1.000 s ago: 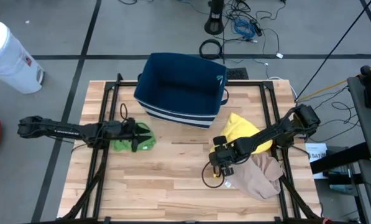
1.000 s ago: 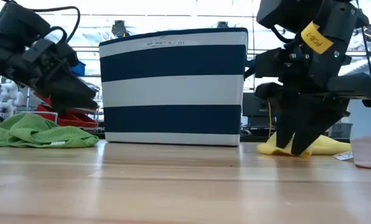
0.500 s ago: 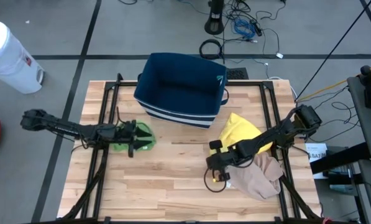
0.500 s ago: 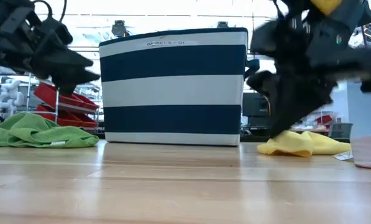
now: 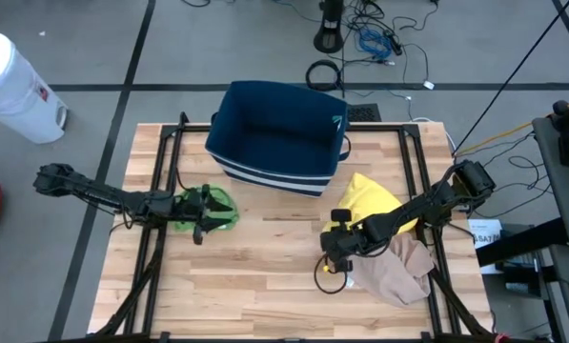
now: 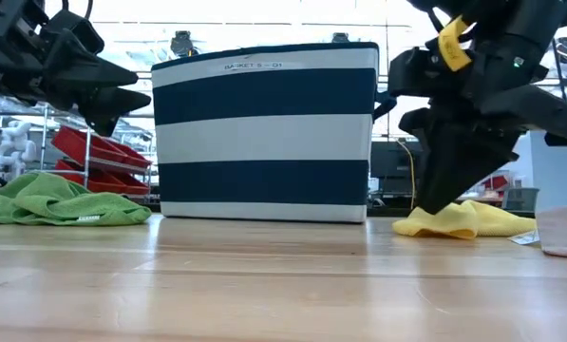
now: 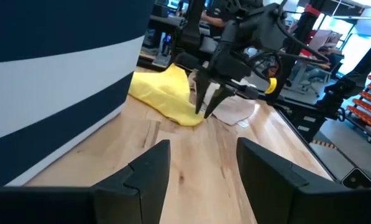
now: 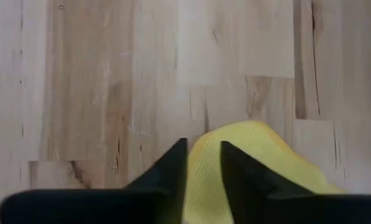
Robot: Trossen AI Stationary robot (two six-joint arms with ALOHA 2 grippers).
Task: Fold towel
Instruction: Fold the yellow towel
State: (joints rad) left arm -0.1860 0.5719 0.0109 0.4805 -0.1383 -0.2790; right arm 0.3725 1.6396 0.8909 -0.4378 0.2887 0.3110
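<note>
- From above, my table (image 5: 265,267) is evenly lit with soft, short shadows under my arms; no glare on the wood.
- At table height the bright room behind me washes out pale, so my arms read as near-black silhouettes against it.
- The nearest strip of tabletop in that low view is soft, out of focus.
- My left wrist camera shows its own fingers (image 7: 145,171) dark and slightly blurred; background windows blow out.
- My right wrist camera is sharp on the wood grain, evenly lit.
</note>
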